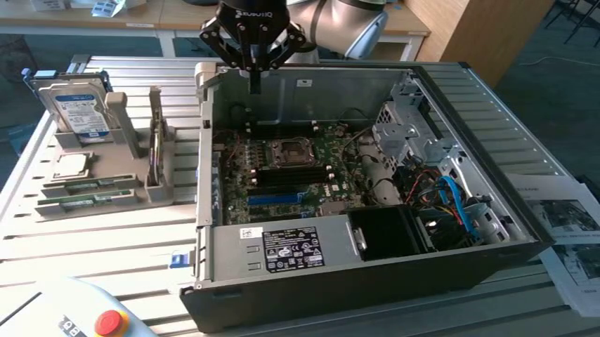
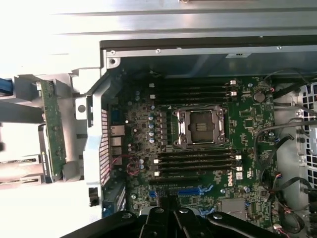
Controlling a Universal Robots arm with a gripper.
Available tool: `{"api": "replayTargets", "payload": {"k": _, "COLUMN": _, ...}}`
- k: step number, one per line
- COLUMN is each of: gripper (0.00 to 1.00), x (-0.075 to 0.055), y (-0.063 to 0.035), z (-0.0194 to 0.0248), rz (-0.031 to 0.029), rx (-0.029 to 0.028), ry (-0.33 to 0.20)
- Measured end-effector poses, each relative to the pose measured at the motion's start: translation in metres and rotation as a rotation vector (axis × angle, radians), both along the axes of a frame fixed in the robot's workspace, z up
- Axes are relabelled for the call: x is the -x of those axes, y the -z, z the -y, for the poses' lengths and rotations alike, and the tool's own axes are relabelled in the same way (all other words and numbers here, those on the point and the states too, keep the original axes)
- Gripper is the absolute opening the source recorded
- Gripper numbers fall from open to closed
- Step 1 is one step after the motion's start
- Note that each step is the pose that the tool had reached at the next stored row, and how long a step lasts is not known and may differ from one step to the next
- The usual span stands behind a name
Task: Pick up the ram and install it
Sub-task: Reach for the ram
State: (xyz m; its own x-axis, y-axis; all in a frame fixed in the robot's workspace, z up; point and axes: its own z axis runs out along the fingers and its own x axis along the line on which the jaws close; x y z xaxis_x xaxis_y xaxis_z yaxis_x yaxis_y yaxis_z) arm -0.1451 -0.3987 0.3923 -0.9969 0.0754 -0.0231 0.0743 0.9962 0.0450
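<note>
**Ram** (image 1: 154, 144) (image 2: 53, 129): green stick, on edge in grey holder (image 1: 122, 193) on tabletop (image 1: 103, 253), just beside open computer case (image 1: 225, 260), on exterior view's left. Untouched.

**End effector** (image 1: 254, 88) (image 2: 170, 213): fingers pressed together, holding nothing. Hangs above case, well apart from ram.

**Motherboard** (image 2: 247, 129): black memory slots (image 2: 195, 161) either side of processor socket (image 2: 200, 126), apparently vacant.

**Step, judged:** pre-pick. Nothing grasped, nothing installed.

**Pick-up calls for, judged:** fingers parted, end effector over holder, lined up across stick's thin edge, clear of holder walls.
</note>
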Motion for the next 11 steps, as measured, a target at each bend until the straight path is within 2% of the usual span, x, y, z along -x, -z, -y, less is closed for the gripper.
{"api": "replayTargets", "payload": {"k": 11, "gripper": 0.10, "x": 0.024, "y": 0.0008, "z": -0.0001, "rz": -0.0002, "rx": 0.0000, "ry": 0.000}}
